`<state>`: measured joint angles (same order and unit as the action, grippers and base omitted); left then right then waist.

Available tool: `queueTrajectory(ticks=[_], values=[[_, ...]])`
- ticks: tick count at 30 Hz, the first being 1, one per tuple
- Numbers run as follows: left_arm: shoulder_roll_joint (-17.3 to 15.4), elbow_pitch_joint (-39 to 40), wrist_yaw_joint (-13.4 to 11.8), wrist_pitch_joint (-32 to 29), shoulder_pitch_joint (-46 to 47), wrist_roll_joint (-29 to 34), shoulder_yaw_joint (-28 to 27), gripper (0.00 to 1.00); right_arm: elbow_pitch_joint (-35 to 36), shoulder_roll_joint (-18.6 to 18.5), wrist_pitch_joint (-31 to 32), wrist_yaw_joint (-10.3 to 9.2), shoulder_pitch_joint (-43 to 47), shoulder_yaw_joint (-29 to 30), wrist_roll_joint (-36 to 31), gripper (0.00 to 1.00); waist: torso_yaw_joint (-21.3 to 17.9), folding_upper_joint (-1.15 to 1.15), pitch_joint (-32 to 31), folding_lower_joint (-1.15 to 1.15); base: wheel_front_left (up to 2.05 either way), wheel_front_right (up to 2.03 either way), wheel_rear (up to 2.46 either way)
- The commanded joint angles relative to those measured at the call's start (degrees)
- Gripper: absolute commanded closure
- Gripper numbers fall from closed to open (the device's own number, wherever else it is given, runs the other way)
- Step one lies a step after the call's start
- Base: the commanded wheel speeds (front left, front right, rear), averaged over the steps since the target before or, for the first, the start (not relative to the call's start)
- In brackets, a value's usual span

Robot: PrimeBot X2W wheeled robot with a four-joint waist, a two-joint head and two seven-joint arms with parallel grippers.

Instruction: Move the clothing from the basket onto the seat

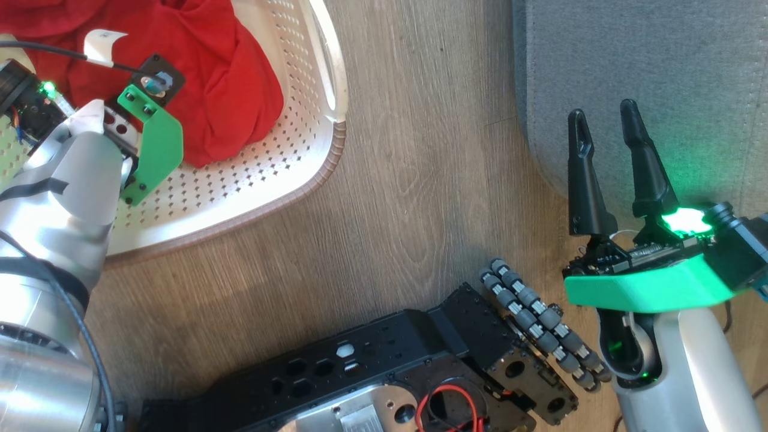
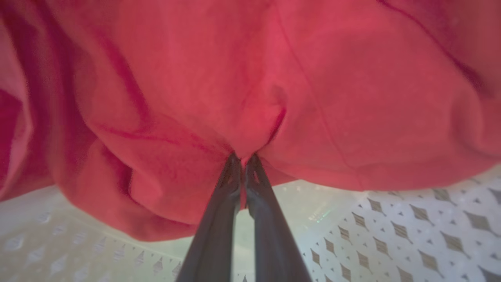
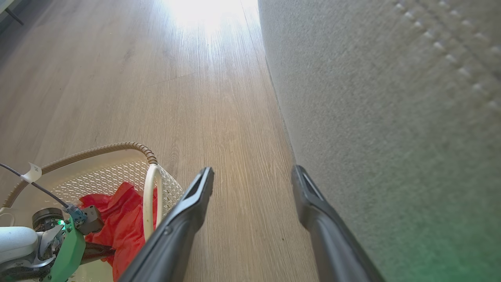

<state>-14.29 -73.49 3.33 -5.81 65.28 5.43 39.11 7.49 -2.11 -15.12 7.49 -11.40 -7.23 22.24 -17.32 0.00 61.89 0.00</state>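
Nearest, bottom of head view: robot's black base [image 1: 390, 360] w/ a roller wheel [image 1: 540, 324], standing on the wood floor [image 1: 420, 150].

Just past it, lower right: right gripper [image 1: 603, 111], fingers spread wide, nothing btwn them, tips over the near edge of the grey seat [image 1: 660, 60]; green light at its wrist. Right wrist view agrees: right gripper [image 3: 253, 170] open and empty, floor showing btwn the fingers, seat fabric [image 3: 391, 137] alongside one finger. Touching or not, can't tell.

Upper left: left arm [image 1: 66, 180] reaches down into the basket [image 1: 288, 180]; its green bracket [image 1: 153, 144] hides the fingers in head view. Left wrist view: left gripper [image 2: 243, 158] pinched together on a fold of the red clothing [image 2: 250, 78], fabric bunched at the tips, draping both sides over the basket's perforated bottom [image 2: 391, 235].

Clothing [image 1: 228, 78] sits heaped inside the basket. Basket is on the floor, left of the seat, a strip of bare floor btwn them.

Right wrist view, lower left: basket rim [image 3: 101, 150], red cloth [image 3: 125, 219] behind a white handle [image 3: 148, 203].

Farthest, upper right: seat w/ a pale stitching line [image 3: 442, 51].
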Motion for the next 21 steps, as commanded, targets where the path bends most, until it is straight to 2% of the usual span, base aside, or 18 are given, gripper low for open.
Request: queueTrajectory(ticks=[1, 9, 15, 21], values=[[-1.4, -0.5, -0.3, 0.2, -1.7, -0.3, -0.3, 1.00, 1.2, -0.8, 0.1, 0.00, 1.7, -0.7, -0.2, 0.00, 0.0, 0.00, -0.1, 0.00, 0.00, 0.00, 0.00], [-1.3, -0.5, -1.7, 3.9, -1.5, -2.3, -1.1, 1.00, 0.9, -0.8, 0.1, 0.00, -1.3, -0.8, 0.2, 0.00, -0.3, 0.00, -1.5, 0.00, 0.00, 0.00, 0.00], [-1.7, -0.5, -3.6, 7.5, -2.6, -6.2, -4.2, 1.00, -0.4, -0.8, 0.1, 0.00, -4.5, -1.2, 0.8, 0.00, -0.9, 0.00, -4.0, 0.00, 0.00, 0.00, 0.00], [-0.8, -0.5, -4.3, 14.5, -4.8, -10.5, -7.4, 1.00, -2.6, -0.8, 0.1, 0.00, -7.9, -1.2, 0.4, 0.00, -0.5, 0.00, -8.7, 0.00, 0.00, 0.00, 0.00]])
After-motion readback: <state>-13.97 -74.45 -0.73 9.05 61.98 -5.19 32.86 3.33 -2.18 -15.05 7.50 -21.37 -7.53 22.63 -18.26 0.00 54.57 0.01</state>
